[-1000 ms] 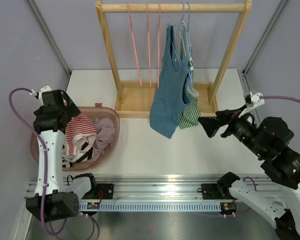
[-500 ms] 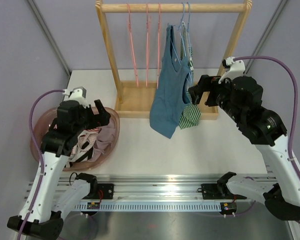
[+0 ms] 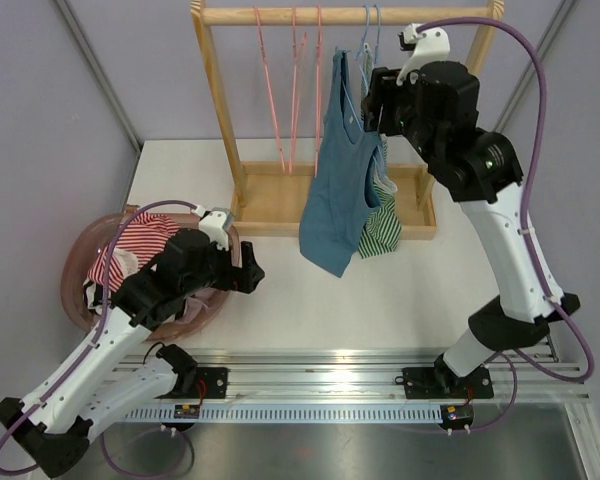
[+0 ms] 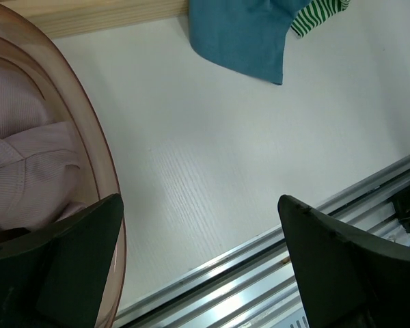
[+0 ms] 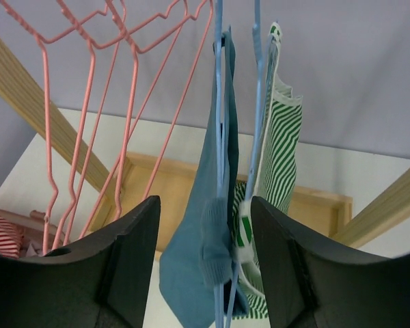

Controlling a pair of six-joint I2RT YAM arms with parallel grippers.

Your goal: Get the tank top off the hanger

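while the right gripper (image 5: 205, 232) gapes, the tank top (image 3: 332, 190) hangs just ahead, framed between its fingers.
left gripper (image 4: 198, 225) also spread wide, beside the basket (image 4: 102, 157).

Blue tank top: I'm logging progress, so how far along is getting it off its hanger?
Done: nothing; the blue tank top hangs on its light blue wire hanger. In hand: the right gripper, open, has a finger on each side of the fabric, not closed. To do: grasp it and pull it off. The left gripper hovers open above the white table.
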